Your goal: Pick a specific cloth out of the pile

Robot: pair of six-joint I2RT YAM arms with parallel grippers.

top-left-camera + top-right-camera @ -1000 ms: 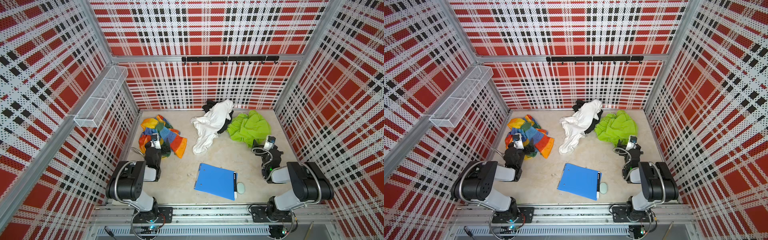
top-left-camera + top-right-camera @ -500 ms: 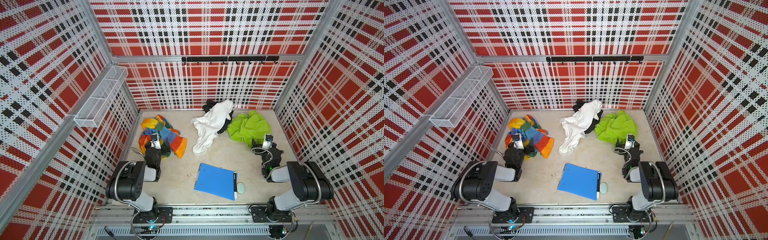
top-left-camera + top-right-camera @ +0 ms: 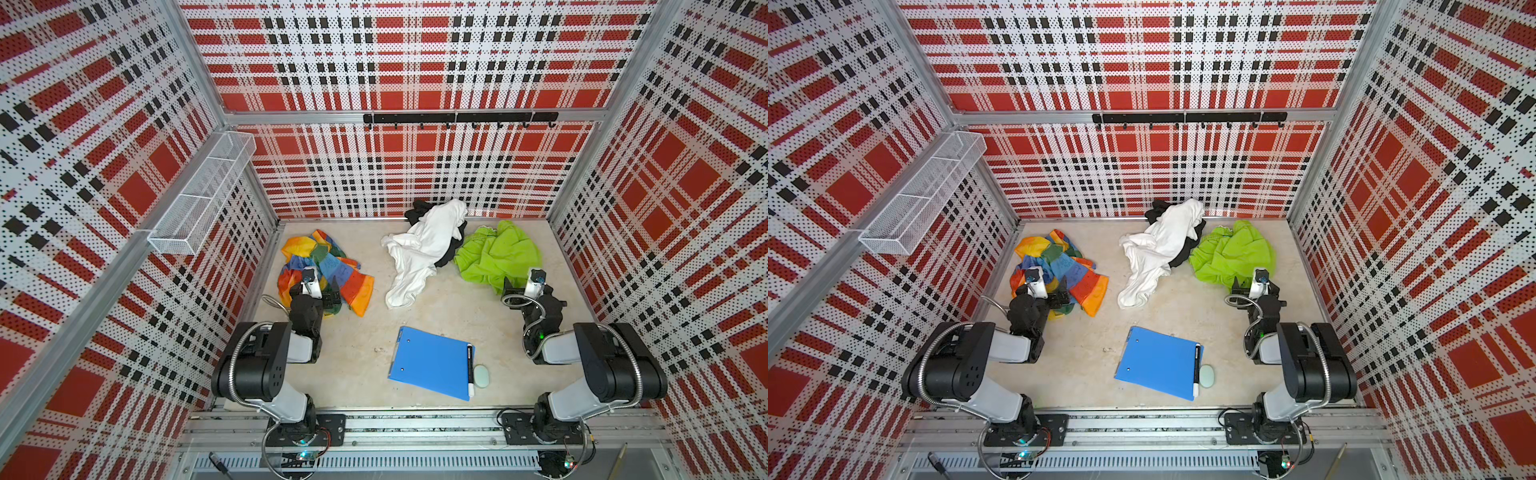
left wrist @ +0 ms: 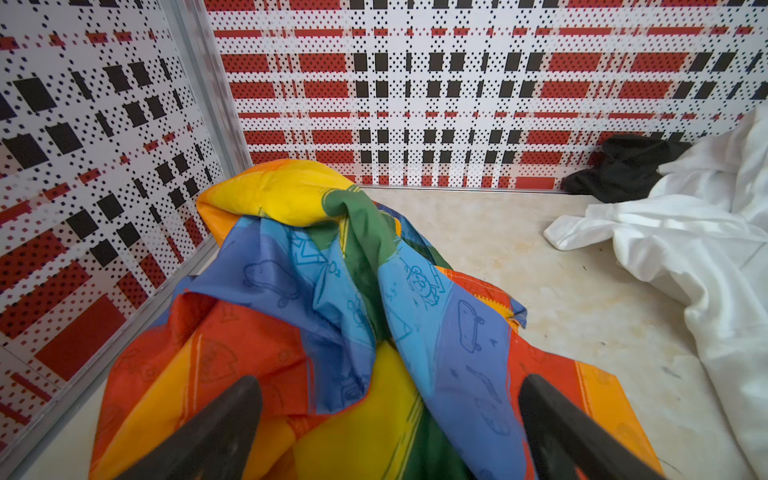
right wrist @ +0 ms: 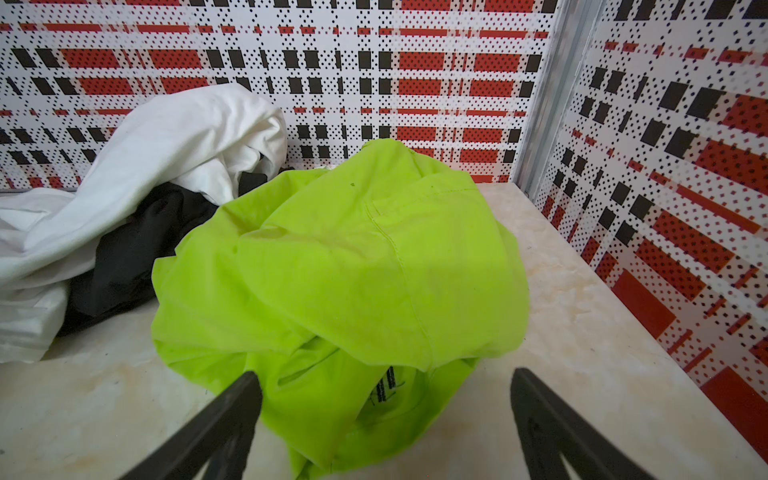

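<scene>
Only the right gripper (image 5: 384,380) has crept closer to the lime-green cloth (image 3: 498,253); its jaws are spread wide and hold nothing. The left gripper (image 4: 390,386) is equally spread and straddles a fold of the rainbow cloth (image 3: 328,266), which lies by the left wall, well apart from the pile (image 3: 432,241). Separation is not yet done. To lift it next, the left jaws would need to close on that fold.
</scene>
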